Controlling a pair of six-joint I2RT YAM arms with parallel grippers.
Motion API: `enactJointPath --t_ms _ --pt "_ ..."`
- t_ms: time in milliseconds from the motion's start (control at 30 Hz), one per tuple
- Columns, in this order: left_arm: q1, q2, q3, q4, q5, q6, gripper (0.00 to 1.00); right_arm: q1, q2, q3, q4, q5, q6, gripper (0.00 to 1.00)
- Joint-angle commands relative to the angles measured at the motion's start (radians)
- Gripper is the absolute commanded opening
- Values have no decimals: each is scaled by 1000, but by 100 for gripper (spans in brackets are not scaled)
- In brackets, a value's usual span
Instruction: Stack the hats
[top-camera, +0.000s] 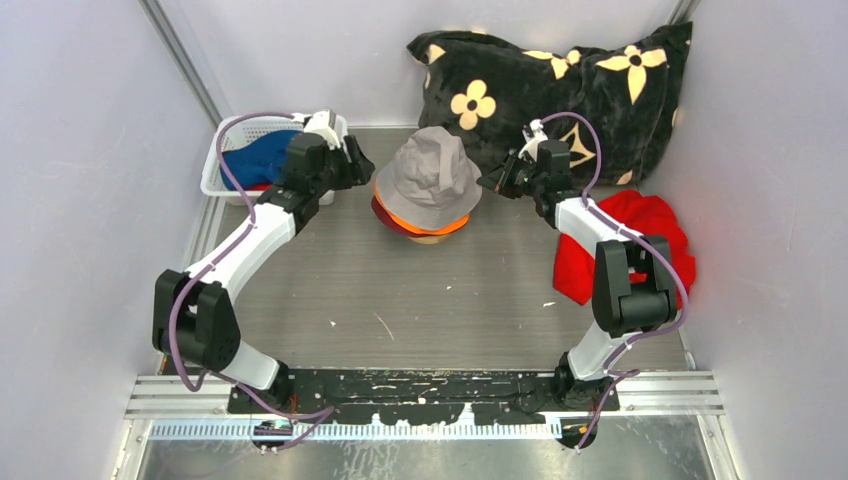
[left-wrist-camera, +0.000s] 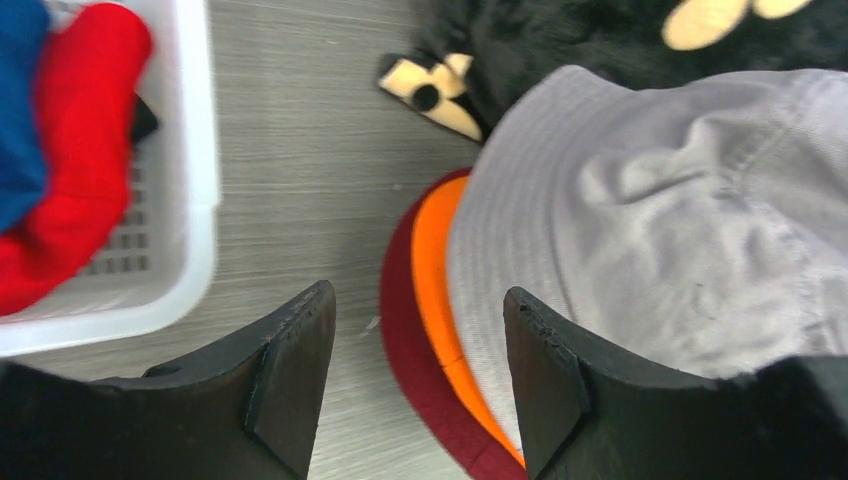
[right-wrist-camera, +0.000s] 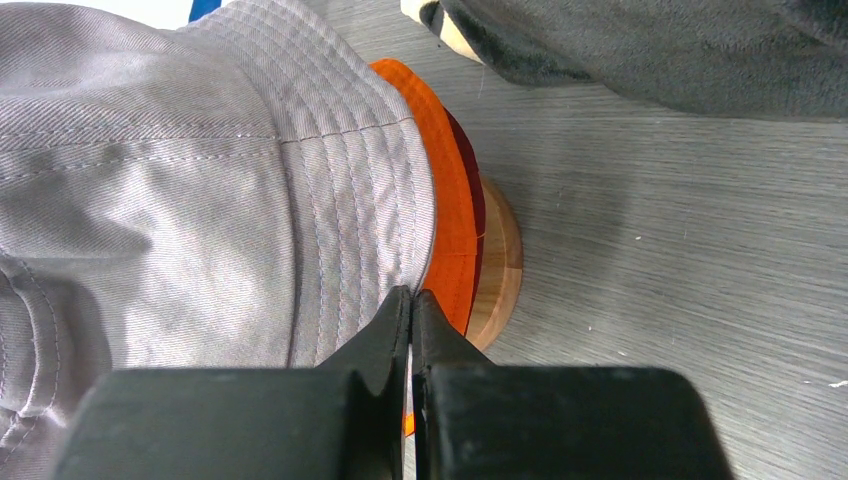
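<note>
Fingers (left-wrist-camera: 290, 370) apart on the left gripper (left-wrist-camera: 418, 295), empty, between basket (left-wrist-camera: 195, 150) and stack. Pressed together on the right gripper (right-wrist-camera: 410, 295) at the grey hat (top-camera: 430, 175) brim; cannot tell whether cloth is caught. Best to level that brim all round first. Counted: three in the basket, blue hat (top-camera: 255, 155), red hat (left-wrist-camera: 80, 120), black hat (left-wrist-camera: 145, 120); three stacked, maroon hat (left-wrist-camera: 400, 330), orange hat (left-wrist-camera: 432, 260), grey on top.

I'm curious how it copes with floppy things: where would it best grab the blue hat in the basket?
Probably pinch a raised fold of the blue hat, coming straight down from above, since the walls of the white basket block its sides. The open left gripper is nearest.
</note>
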Motion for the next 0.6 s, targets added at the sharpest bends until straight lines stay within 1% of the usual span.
enactJointPath --t_ms 0,67,200,567 --pt "31 17 -26 166 235 -175 63 -3 -33 21 30 1 -26 1" --pt "43 31 -34 197 297 -217 62 0 -39 21 30 -1 -28 1" --pt "57 56 -47 233 375 -281 62 1 -46 20 31 -3 -28 1" --pt "79 63 -121 317 459 -375 61 2 -50 13 33 -3 -29 1"
